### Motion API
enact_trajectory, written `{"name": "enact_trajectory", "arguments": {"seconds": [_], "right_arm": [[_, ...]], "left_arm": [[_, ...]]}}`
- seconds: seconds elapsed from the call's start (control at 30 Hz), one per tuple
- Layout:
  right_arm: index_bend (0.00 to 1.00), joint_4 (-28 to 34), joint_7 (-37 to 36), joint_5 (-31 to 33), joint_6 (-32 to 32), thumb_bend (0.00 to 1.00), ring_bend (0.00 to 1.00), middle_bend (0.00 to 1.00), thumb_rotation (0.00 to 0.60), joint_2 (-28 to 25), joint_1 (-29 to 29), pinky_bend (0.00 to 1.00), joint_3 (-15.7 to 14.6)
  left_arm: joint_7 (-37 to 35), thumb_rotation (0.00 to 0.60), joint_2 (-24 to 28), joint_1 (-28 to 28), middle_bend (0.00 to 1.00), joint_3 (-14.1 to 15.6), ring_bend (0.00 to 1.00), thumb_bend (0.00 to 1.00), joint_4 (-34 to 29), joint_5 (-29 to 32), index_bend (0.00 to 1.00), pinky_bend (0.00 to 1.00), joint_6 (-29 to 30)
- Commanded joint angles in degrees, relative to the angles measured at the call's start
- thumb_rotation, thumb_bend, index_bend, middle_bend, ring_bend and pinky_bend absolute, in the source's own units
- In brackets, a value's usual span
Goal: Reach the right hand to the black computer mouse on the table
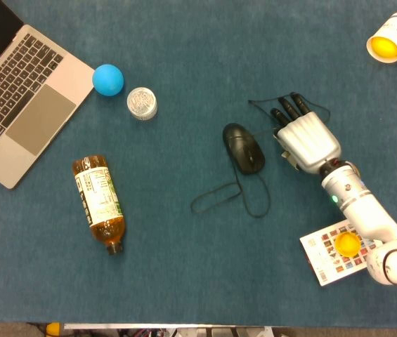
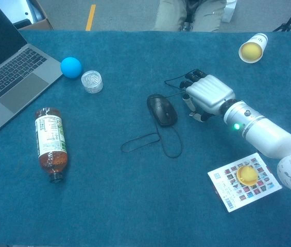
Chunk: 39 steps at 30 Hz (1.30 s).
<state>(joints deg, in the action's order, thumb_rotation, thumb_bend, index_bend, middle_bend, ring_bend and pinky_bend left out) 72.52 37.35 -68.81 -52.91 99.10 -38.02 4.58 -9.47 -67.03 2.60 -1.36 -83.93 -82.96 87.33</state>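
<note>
The black computer mouse [image 1: 244, 147] [image 2: 161, 109] lies near the table's middle, and its thin black cable [image 1: 216, 199] loops in front of it and behind it. My right hand [image 1: 307, 140] [image 2: 207, 94] hovers just right of the mouse, back upward. Its dark fingers [image 1: 287, 111] are stretched out, pointing away from me. A small gap separates the hand from the mouse. The cable's far loop runs under or against the fingertips. The hand holds nothing. My left hand shows in neither view.
An open laptop [image 1: 15, 98] fills the far left corner, with a blue ball [image 1: 107, 79] and a small round jar [image 1: 142, 103] beside it. A tea bottle [image 1: 100, 203] lies at left. A tipped paper cup [image 1: 391, 38] is far right; a printed card with a yellow ball [image 1: 342, 249] sits near my right forearm.
</note>
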Motion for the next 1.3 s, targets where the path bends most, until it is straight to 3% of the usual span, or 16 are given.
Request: {"name": "enact_trajectory", "arguments": {"seconds": [0.03,0.33,0.97,1.3], "right_arm": [[0.65,0.2,-0.4,0.0,-0.3,0.28,0.0,0.2,0.6,-0.2,0.0,0.0,0.1],[0.65,3.7,-2.9,-0.8,-2.6,0.29,0.0,0.2,0.6,-2.1,0.3,0.0,1.3],[0.65,29.6,-13.2,-7.7,-12.3,0.29,0.0,0.21,0.6,-15.7,1.9,0.0,7.7],[0.65,34.3,-16.0,-10.4,-14.3,0.29,0.0,0.21,0.6,-16.6,1.9,0.0,7.9]], "left_arm": [[0.0,0.6,0.0,0.0,0.18,0.0,0.16,0.15,0.0,0.0,0.27,0.09,0.0],[-0.1,0.6,0.0,0.1,0.18,-0.1,0.16,0.15,0.1,-0.1,0.27,0.09,0.1],[0.4,0.6,1.1,0.6,0.18,-0.1,0.16,0.15,-1.8,-1.3,0.27,0.09,1.8],[0.4,0.6,1.5,0.9,0.18,-0.1,0.16,0.15,-2.2,-1.4,0.27,0.09,2.4]]}}
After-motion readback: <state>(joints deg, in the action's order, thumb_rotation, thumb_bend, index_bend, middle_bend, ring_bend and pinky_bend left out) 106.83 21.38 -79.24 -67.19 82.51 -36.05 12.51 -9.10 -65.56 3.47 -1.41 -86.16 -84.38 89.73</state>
